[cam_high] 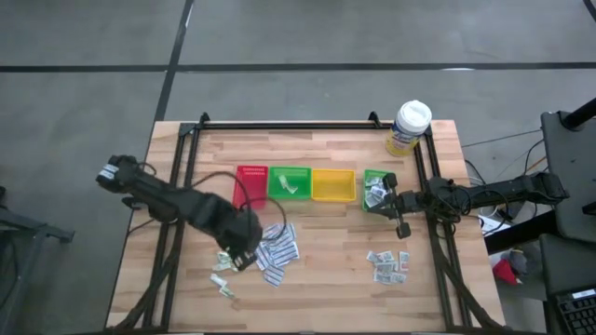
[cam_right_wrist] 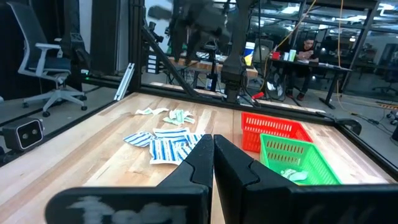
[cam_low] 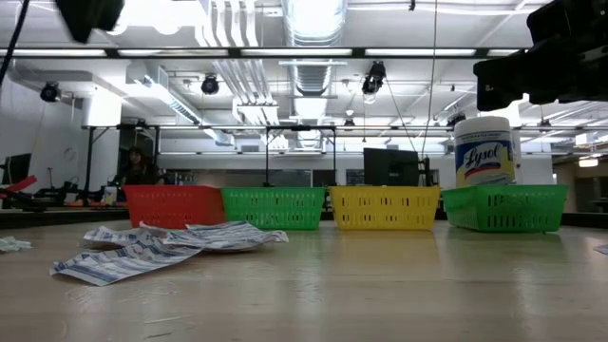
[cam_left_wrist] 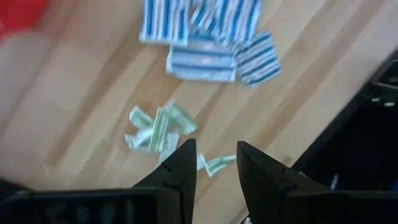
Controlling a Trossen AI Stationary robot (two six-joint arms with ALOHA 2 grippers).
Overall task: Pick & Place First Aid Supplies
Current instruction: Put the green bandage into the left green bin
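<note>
Some of the first aid supplies lie loose on the wooden table, others in the two green trays. A pile of blue-and-white strip packets (cam_high: pixel 277 247) (cam_left_wrist: pixel 205 37) sits left of centre. Pale green-white sachets (cam_high: pixel 223 261) (cam_left_wrist: pixel 158 127) lie beside it nearer the left edge, with another (cam_high: pixel 222 285) toward the near edge. Small grey-white squares (cam_high: pixel 389 265) lie at the right. My left gripper (cam_high: pixel 240 259) (cam_left_wrist: pixel 214 165) hangs open above the green sachets, pointing steeply down and touching nothing. My right gripper (cam_high: pixel 391 200) (cam_right_wrist: pixel 213 146) is shut and level beside the right-hand green tray (cam_high: pixel 377 186).
A red tray (cam_high: pixel 251 181), a green tray (cam_high: pixel 289 183) and a yellow tray (cam_high: pixel 332 184) stand in a row at mid-table with the right-hand green tray. A white-lidded tub (cam_high: pixel 410 126) stands at the far right corner. Black frame rails (cam_high: pixel 279 125) run along the table's far edge and sides.
</note>
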